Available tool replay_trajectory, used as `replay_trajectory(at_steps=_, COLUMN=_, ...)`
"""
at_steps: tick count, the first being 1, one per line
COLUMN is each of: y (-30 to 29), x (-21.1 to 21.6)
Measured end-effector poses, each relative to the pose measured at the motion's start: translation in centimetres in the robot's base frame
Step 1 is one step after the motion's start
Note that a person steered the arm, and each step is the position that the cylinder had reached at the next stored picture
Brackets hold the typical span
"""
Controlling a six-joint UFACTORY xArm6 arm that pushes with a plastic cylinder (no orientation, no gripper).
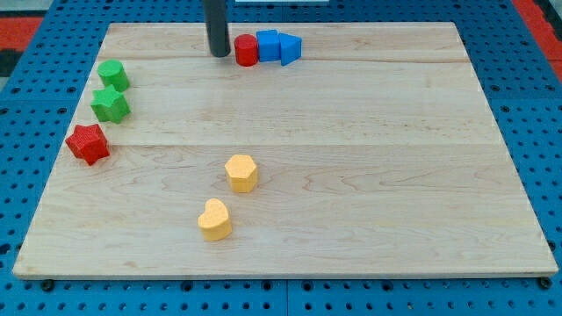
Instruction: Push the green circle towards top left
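Note:
The green circle (113, 75) lies near the board's left edge, in the upper left part. A green star (111, 104) sits just below it, close or touching. My tip (218, 53) rests on the board near the top edge, well to the right of the green circle and just left of a red cylinder (246, 50).
A blue cube (269, 46) and a blue triangle (291, 49) stand in a row right of the red cylinder. A red star (88, 143) lies below the green star. A yellow hexagon (241, 172) and a yellow heart (214, 219) lie at lower centre. The wooden board (369, 175) sits on a blue pegboard.

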State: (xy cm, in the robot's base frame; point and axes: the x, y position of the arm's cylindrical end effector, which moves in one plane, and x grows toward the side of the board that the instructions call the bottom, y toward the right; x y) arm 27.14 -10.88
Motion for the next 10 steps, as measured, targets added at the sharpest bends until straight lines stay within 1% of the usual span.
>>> replay_trajectory(at_steps=2, y=-3.2, x=5.3)
replay_trajectory(at_steps=3, y=-8.5, x=5.5)
replay_trajectory(at_steps=5, y=-12.2, x=5.8)
replay_trajectory(at_steps=7, y=-12.9, x=7.6)
replay_trajectory(at_steps=8, y=-14.9, x=8.4)
replay_trajectory(at_steps=9, y=-16.8, x=8.1)
replay_trajectory(at_steps=10, y=-17.3, x=5.0)
